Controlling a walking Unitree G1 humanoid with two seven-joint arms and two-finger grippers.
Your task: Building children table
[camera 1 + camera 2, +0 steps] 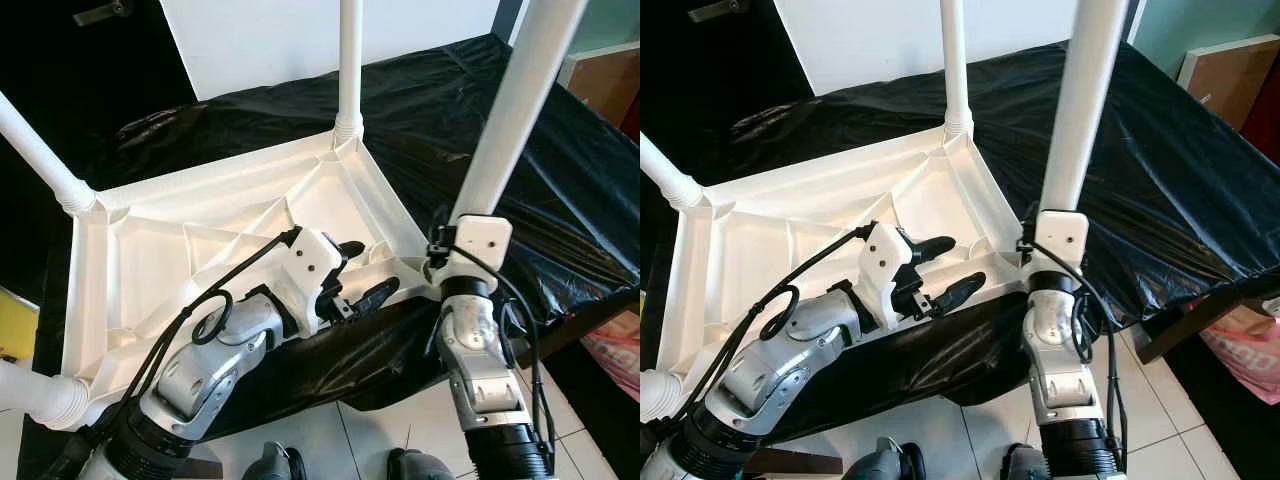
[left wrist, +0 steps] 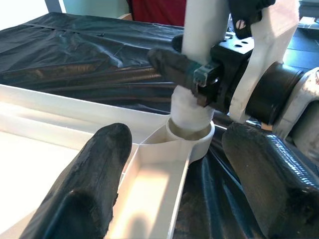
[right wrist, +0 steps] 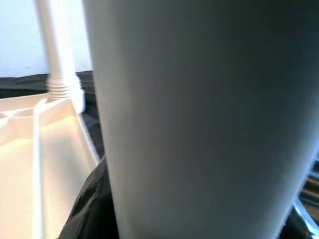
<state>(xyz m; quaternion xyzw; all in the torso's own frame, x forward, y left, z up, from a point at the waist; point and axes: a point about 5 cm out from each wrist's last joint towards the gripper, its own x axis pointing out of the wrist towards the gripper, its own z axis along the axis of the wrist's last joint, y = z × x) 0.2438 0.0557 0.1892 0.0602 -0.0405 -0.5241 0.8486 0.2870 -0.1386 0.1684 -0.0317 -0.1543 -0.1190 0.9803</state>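
Note:
A white plastic table top (image 1: 150, 250) lies upside down on a black sheet. One leg (image 1: 349, 60) stands screwed in at the far corner, another (image 1: 40, 155) at the left corner, and a third (image 1: 30, 395) at the near left. My right gripper (image 1: 443, 243) is shut on the base of the fourth leg (image 1: 510, 110), which stands upright in the near right corner socket (image 2: 192, 133). That leg (image 3: 199, 119) is very close in the right wrist view. My left gripper (image 1: 370, 272) is open over the table's near rim, just left of that socket, its fingers (image 2: 94, 184) holding nothing.
The black sheet (image 1: 540, 210) covers a work surface that ends at the right near a brown box (image 1: 610, 85). A white board (image 1: 260, 40) leans at the back. White floor tiles (image 1: 400, 420) and my feet are below, with a pink bag (image 1: 620, 350) at the right.

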